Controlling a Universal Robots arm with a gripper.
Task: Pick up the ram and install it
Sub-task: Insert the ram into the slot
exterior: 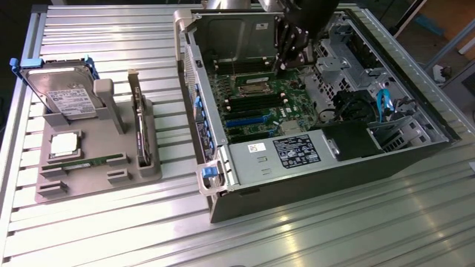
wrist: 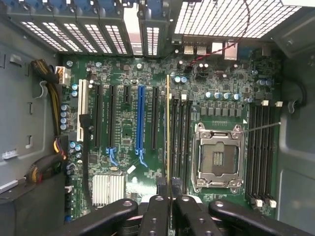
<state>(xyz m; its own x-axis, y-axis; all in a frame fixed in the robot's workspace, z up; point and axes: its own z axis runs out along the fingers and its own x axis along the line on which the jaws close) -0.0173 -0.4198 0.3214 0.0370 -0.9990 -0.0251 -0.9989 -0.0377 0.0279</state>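
Wrist view: we found the pincer (wrist: 169, 191) clenched on the ram (wrist: 168, 123), held edge-on over the memory slots (wrist: 181, 142) beside the processor socket (wrist: 216, 155); exterior view placed it upper centre, inside the case (exterior: 319, 183).

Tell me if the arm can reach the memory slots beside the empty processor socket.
Probably yes: the arm hangs over those slots, jaws shut on the ram; nothing visible lies between.

A ribbed, silvery metal table (exterior: 334, 233) spans the scene, and pale glare lies along its slats. Past its edges the room (exterior: 13, 39) is dark and hard to make out.
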